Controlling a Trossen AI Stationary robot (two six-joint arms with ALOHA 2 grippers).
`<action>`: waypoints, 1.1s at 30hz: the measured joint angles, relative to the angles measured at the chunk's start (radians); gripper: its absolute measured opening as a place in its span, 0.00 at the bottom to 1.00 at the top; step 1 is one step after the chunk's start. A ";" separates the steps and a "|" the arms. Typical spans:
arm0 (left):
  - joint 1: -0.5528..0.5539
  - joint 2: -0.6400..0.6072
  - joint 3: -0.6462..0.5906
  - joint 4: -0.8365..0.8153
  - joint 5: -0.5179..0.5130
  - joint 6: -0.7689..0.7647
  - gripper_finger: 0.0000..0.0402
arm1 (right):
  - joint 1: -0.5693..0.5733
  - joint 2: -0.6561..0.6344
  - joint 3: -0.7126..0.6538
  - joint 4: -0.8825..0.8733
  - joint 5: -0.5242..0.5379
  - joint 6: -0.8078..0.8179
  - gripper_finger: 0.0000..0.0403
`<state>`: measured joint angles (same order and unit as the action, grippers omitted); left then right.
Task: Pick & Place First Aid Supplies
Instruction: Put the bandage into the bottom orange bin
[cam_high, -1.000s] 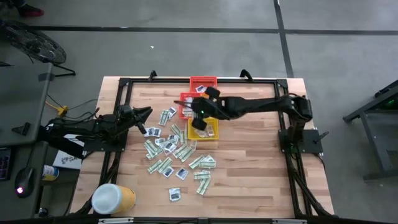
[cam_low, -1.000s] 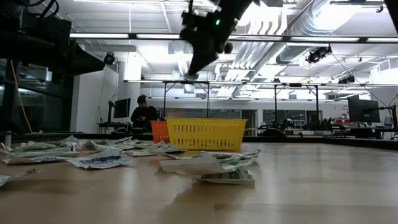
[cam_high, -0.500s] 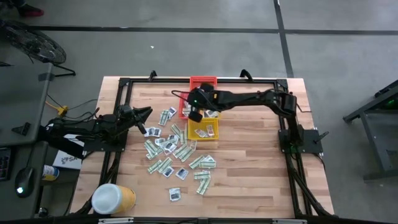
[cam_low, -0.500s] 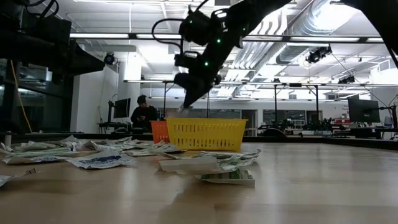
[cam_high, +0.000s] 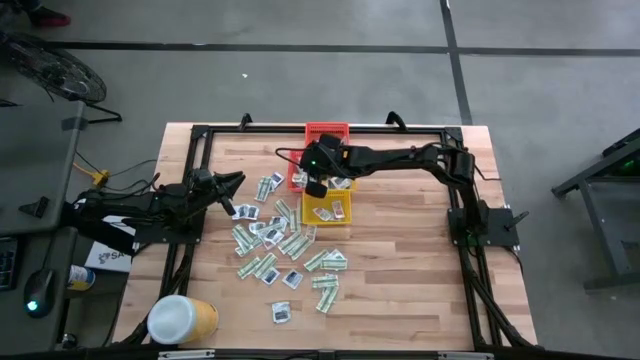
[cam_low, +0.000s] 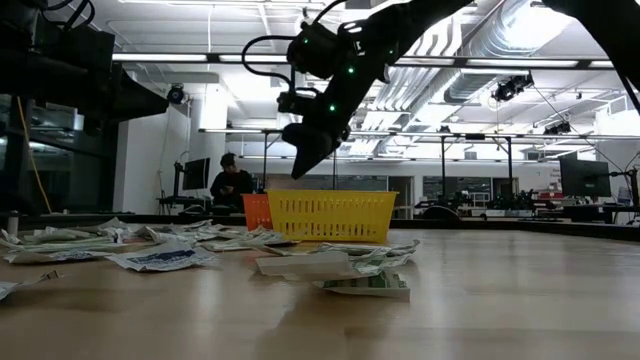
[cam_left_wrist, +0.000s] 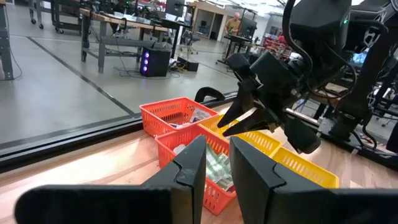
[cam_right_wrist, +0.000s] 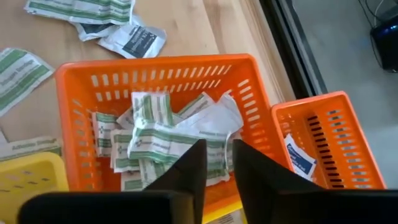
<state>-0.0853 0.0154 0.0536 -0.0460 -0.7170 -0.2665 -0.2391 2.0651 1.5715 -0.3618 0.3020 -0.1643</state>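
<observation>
**Right gripper above the orange basket**

The right gripper (cam_high: 313, 178) hangs over the orange basket (cam_right_wrist: 73, 81), its fingers slightly parted and holding nothing. Green-and-white strip packets (cam_right_wrist: 157, 140) lie piled inside that basket; their printing is too small to read. More first aid packets (cam_high: 285, 248) lie scattered on the table (cam_high: 400, 290) near the yellow basket (cam_high: 327, 210). The left gripper (cam_high: 232, 182) waits at the table's left, fingers narrowly apart and empty.

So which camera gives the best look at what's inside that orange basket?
The right wrist view: it looks straight down into the orange basket, showing green-and-white packets piled inside. The high view shows it tiny, the low view only a sliver, the left wrist view mainly its side.
</observation>
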 joint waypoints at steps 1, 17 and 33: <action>0.000 0.000 0.000 0.000 0.000 0.000 0.18 | 0.003 -0.001 0.000 0.000 0.001 0.009 0.20; 0.000 0.000 0.000 0.000 0.001 0.000 0.18 | 0.175 -0.158 0.000 -0.472 -0.149 0.769 0.33; 0.000 0.000 0.000 0.000 0.000 0.000 0.18 | 0.409 -0.392 -0.434 -0.233 -0.216 1.486 0.33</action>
<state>-0.0856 0.0154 0.0537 -0.0463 -0.7174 -0.2665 0.1699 1.6731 1.1370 -0.5950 0.0862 1.3221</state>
